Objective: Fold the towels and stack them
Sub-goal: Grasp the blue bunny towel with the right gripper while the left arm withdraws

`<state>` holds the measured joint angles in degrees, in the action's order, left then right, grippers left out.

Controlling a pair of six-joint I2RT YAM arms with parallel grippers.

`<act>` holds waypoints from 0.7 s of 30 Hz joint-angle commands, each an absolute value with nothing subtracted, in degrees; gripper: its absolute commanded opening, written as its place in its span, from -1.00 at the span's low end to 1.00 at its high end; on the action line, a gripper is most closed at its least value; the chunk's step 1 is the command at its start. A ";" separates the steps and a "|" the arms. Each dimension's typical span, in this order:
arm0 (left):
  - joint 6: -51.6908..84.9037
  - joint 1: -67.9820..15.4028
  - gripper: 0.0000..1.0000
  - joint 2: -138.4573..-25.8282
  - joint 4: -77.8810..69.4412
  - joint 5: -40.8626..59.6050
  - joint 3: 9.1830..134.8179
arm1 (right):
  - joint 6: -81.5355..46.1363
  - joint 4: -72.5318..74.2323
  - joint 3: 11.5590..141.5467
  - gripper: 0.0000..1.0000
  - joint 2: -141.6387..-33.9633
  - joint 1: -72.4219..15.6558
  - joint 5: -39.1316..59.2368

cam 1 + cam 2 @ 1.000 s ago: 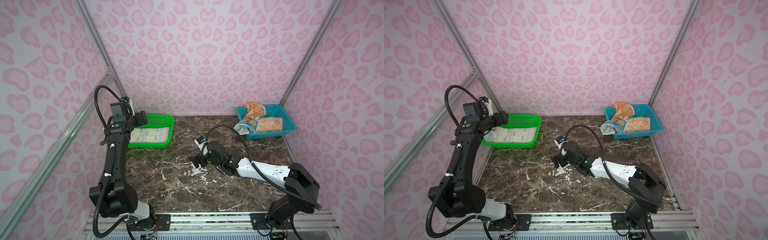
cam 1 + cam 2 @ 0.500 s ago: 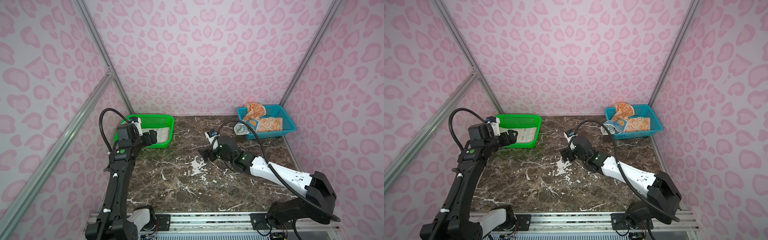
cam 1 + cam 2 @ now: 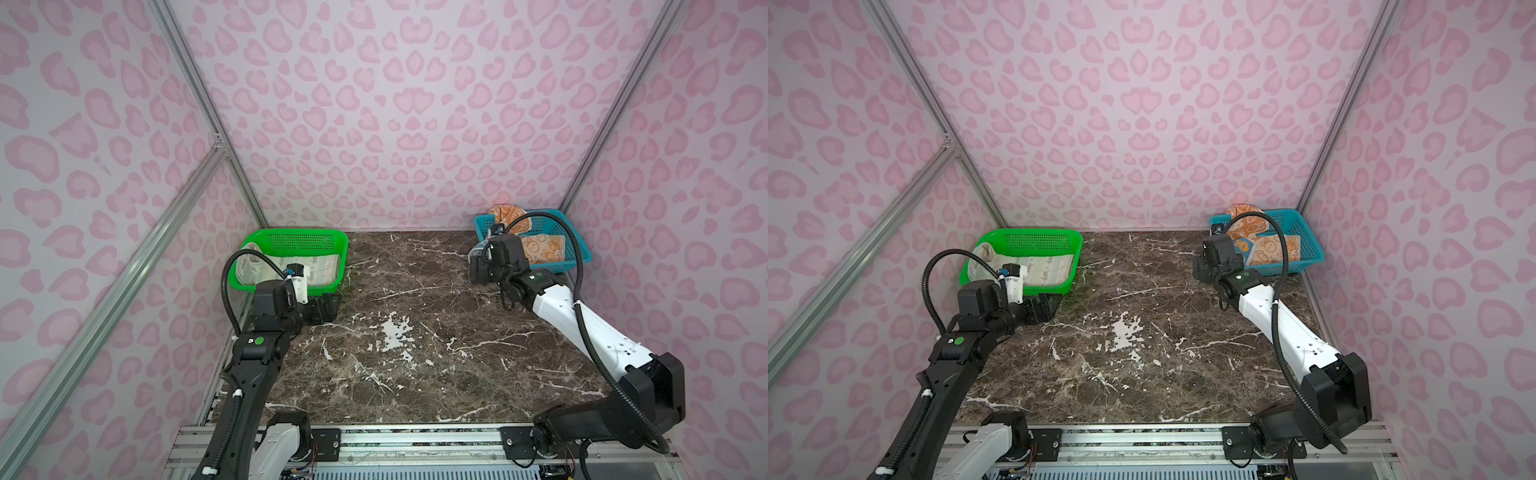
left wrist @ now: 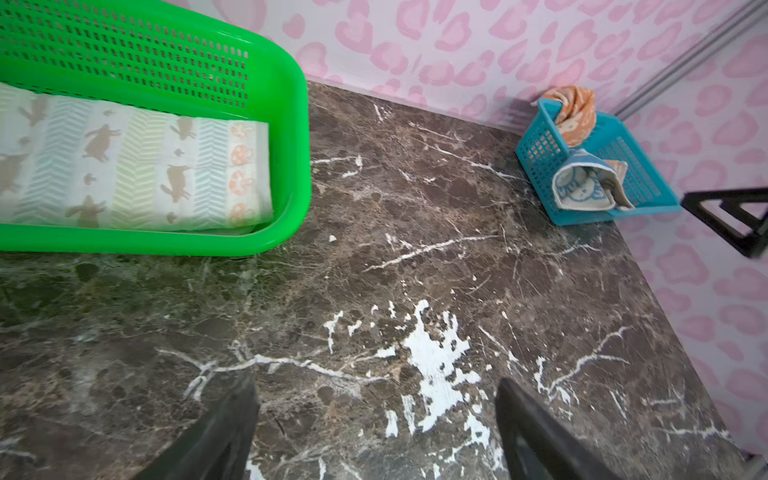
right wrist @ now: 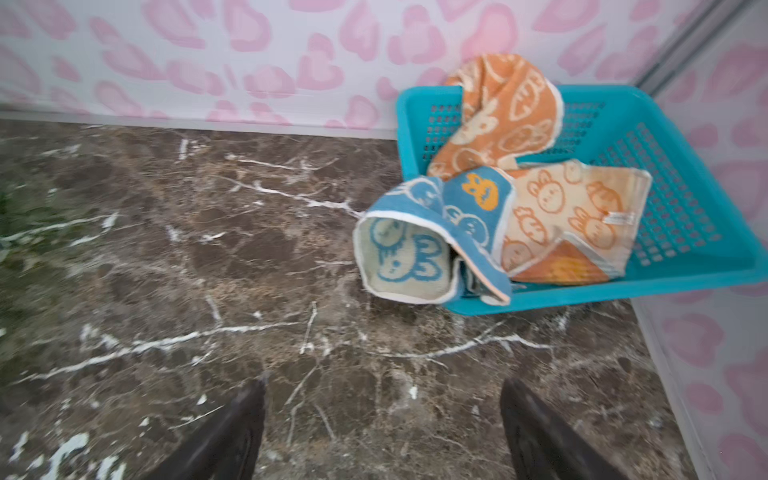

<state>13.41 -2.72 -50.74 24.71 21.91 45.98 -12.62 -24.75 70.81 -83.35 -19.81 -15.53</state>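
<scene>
**Jaws wide, nothing held**

Both arms' jaws stand wide. White chevron cloth towel (image 4: 137,166) lies folded in green plastic mesh basket (image 4: 297,137). Blue bunny-face cloth towel (image 5: 409,249) overhangs blue plastic mesh basket (image 5: 623,290) at its corner; right arm (image 3: 557,303) should pinch that edge, lifting clear.

Left basket (image 3: 299,242) is sitting at the far left of the table (image 3: 415,374), with the first towel (image 4: 124,166) lying flat inside it. Right basket (image 3: 552,224) is sitting in the far right corner. The second towel (image 5: 407,253) is hanging out over its near-left corner, and the third towel (image 5: 552,199) is lying behind it, one end climbing over the far rim. Left gripper (image 3: 326,308) is hovering just near of the left basket's right end. Right gripper (image 3: 478,272) is hanging just left of the right basket, beside the second towel.
</scene>
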 commanded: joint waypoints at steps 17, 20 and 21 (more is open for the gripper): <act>19.87 -21.60 0.79 -65.51 11.34 16.79 44.61 | -8.99 -31.46 90.34 0.39 -108.37 -4.84 3.55; 19.28 -22.62 0.78 -68.45 11.33 16.79 46.45 | -9.41 -30.10 90.70 0.26 -110.13 -4.32 3.95; 19.04 -22.95 0.78 -69.17 11.25 16.87 47.00 | -9.66 -29.76 90.87 0.16 -110.55 -4.05 4.84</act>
